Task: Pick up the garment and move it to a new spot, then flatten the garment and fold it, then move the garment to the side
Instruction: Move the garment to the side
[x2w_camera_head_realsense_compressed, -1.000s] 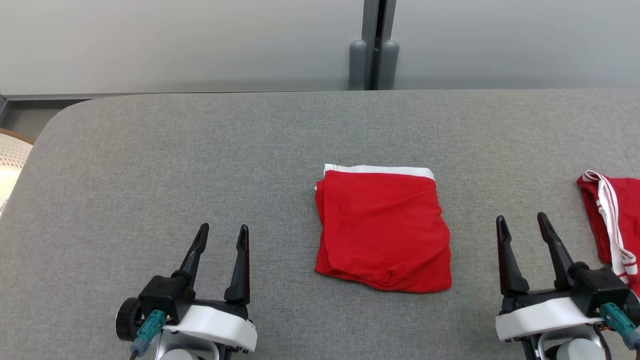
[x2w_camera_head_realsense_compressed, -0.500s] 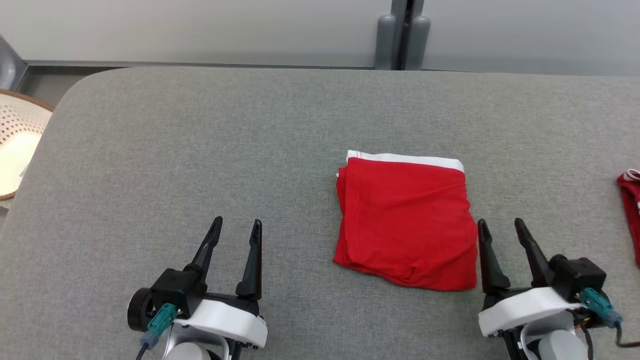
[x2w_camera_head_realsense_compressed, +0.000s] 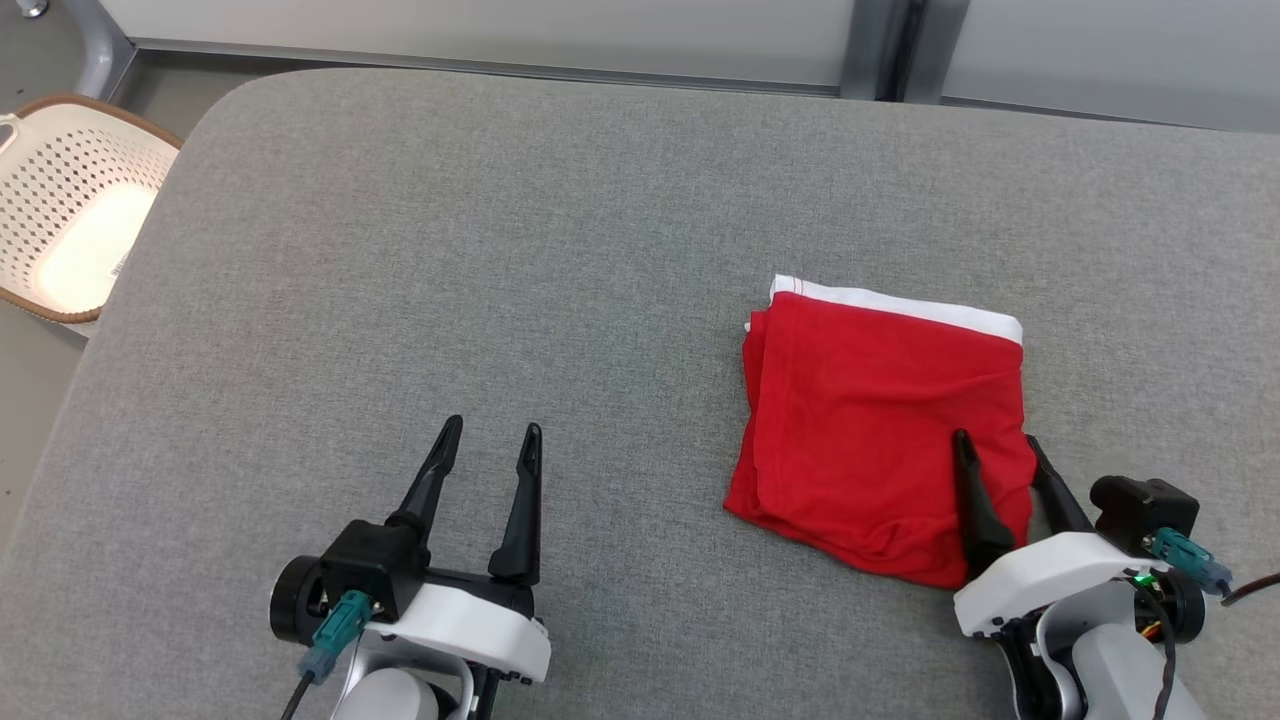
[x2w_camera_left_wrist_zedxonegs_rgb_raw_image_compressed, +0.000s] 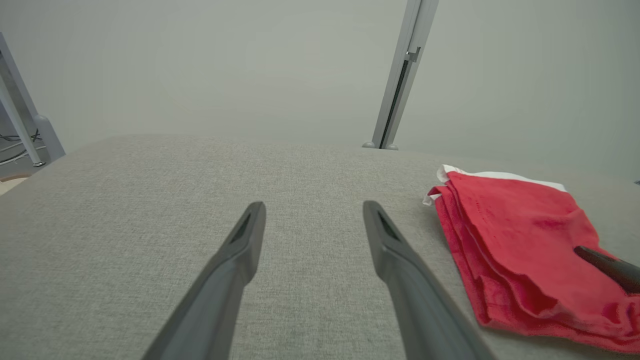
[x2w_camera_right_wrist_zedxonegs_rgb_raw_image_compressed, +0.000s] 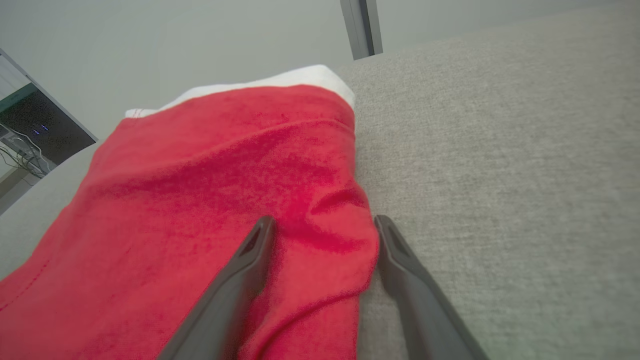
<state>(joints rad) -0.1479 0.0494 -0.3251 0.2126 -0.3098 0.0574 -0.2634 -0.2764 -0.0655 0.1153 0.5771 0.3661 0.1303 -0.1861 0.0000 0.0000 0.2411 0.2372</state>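
Observation:
The garment (x2w_camera_head_realsense_compressed: 870, 420) is a folded red piece with a white band along its far edge, lying flat on the grey table (x2w_camera_head_realsense_compressed: 500, 250). My right gripper (x2w_camera_head_realsense_compressed: 995, 448) stands open over the garment's near right corner, one finger above the red cloth and the other at its right edge. In the right wrist view the garment's (x2w_camera_right_wrist_zedxonegs_rgb_raw_image_compressed: 210, 200) edge bulges between the two fingers of the open right gripper (x2w_camera_right_wrist_zedxonegs_rgb_raw_image_compressed: 324, 222). My left gripper (x2w_camera_head_realsense_compressed: 493, 433) is open over bare table, well to the left of the garment (x2w_camera_left_wrist_zedxonegs_rgb_raw_image_compressed: 515, 245), with nothing between its fingers (x2w_camera_left_wrist_zedxonegs_rgb_raw_image_compressed: 312, 207).
A cream perforated basket (x2w_camera_head_realsense_compressed: 70, 200) stands on the floor beyond the table's left edge. A pale wall with a grey post (x2w_camera_head_realsense_compressed: 875, 50) runs behind the table. Bare grey table spreads to the left and behind the garment.
The head camera has swung left and down, so the second red garment at the right has left the picture. My right gripper has moved left onto the garment's right corner. The left gripper has sunk and shifted a little.

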